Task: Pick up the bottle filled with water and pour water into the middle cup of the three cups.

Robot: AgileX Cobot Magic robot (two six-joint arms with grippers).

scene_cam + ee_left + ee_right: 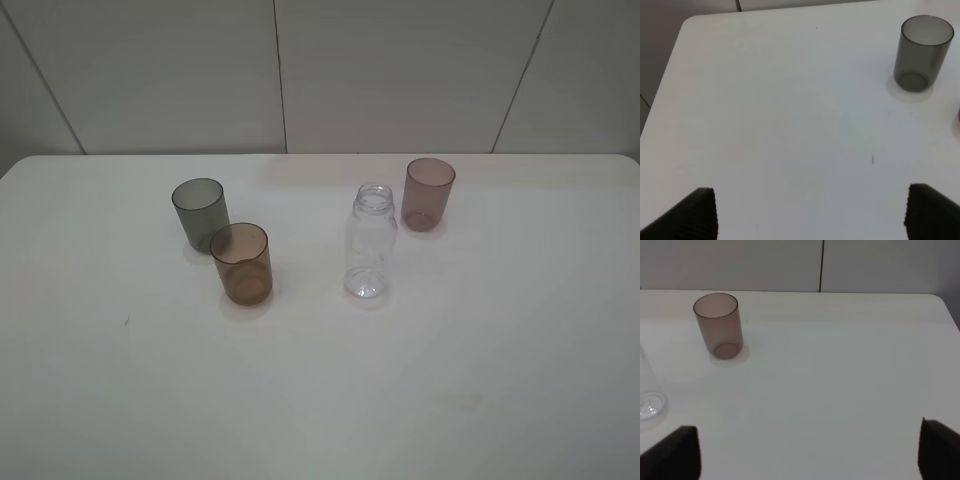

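Exterior high: standing uncapped on counter (pixel 500 330), bottle (pixel 371 241) between amber cup (pixel 242 263) and pink cup (pixel 429 193); left gripper (pixel 810 212), right gripper (pixel 810 452) hovering spread, holding nothing.

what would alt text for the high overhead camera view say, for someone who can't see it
A white table holds a small clear uncapped bottle standing upright, with three tinted cups around it: a grey cup at the left, an amber-brown cup just in front of it and overlapping it in this view, and a pink cup behind the bottle to its right. No robot arm shows in this view.
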